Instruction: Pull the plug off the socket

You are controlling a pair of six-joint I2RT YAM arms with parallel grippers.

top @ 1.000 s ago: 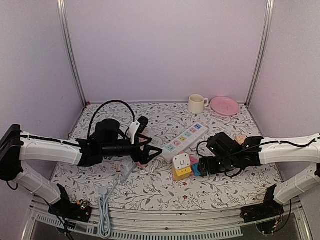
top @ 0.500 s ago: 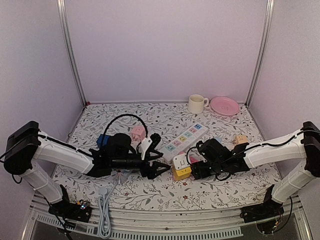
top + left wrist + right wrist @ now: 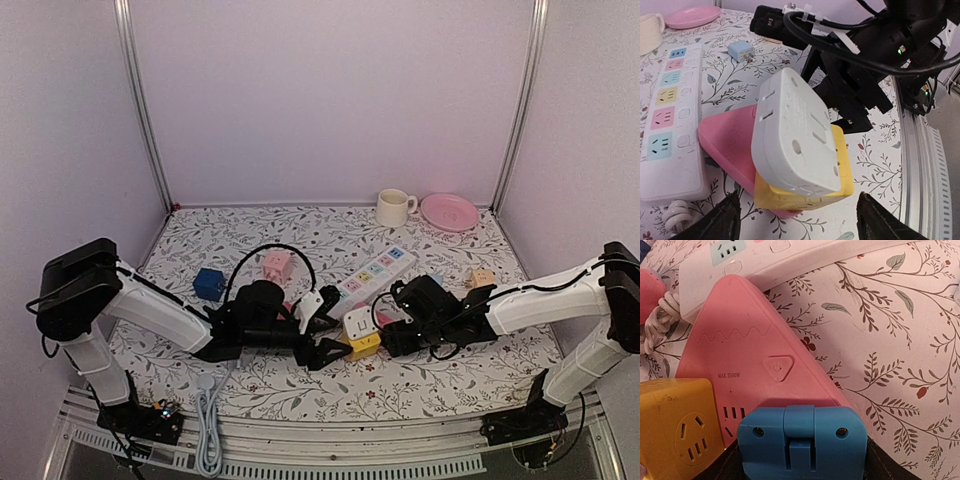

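A pink triangular socket [image 3: 747,355] lies on the floral table beside the white power strip. A yellow cube with a white face [image 3: 800,145] is plugged into one side of it, and a blue plug [image 3: 801,440] into another. My left gripper [image 3: 799,197] is open and just short of the yellow cube [image 3: 362,338], with a gap at each fingertip. My right gripper [image 3: 801,460] has come in from the right [image 3: 392,335]. It is shut on the blue plug, with a finger against each flank.
A white power strip [image 3: 375,272] runs diagonally behind the socket, its coiled cord near the left arm. A blue cube [image 3: 208,283] and a pink cube [image 3: 277,264] sit at left, and a tan adapter [image 3: 482,277] at right. A mug [image 3: 393,208] and a pink plate [image 3: 449,211] stand at the back.
My left arm has swung right and lower until its fingers are just short of the yellow cube. My right gripper has slid in onto the blue plug, and both sets of jaws have narrowed.
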